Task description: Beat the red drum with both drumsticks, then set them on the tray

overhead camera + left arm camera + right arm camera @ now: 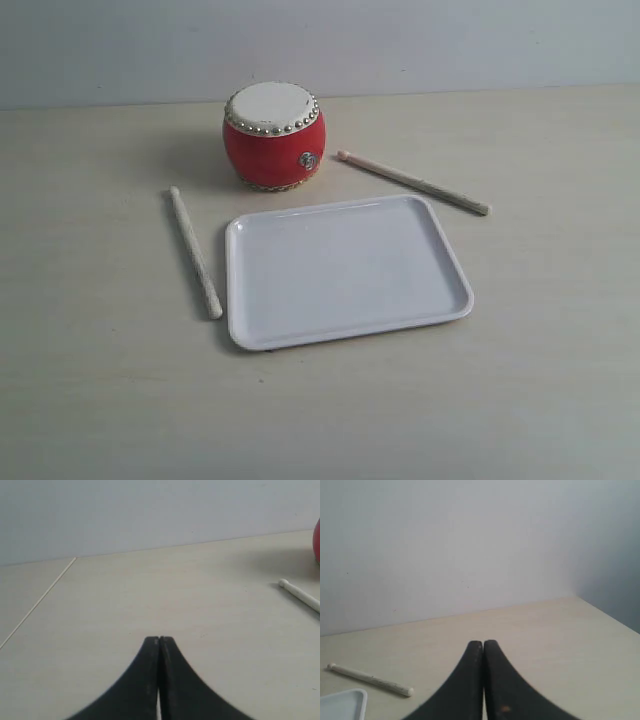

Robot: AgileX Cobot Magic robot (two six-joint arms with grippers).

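Note:
The red drum (273, 137) stands upright at the back of the table, cream skin up; its edge (317, 542) shows in the left wrist view. One drumstick (195, 252) lies left of the white tray (345, 270). The other drumstick (412, 182) lies slanted behind the tray's right corner. Neither gripper appears in the exterior view. My left gripper (159, 639) is shut and empty, with the left drumstick (300, 594) off to its side. My right gripper (483, 642) is shut and empty, apart from the right drumstick (369, 679) and the tray corner (344, 703).
The pale wooden table (540, 400) runs back to a plain light wall (450, 40). A thin seam (37, 602) crosses the tabletop in the left wrist view. The table's right edge meets a side wall (610, 580) in the right wrist view.

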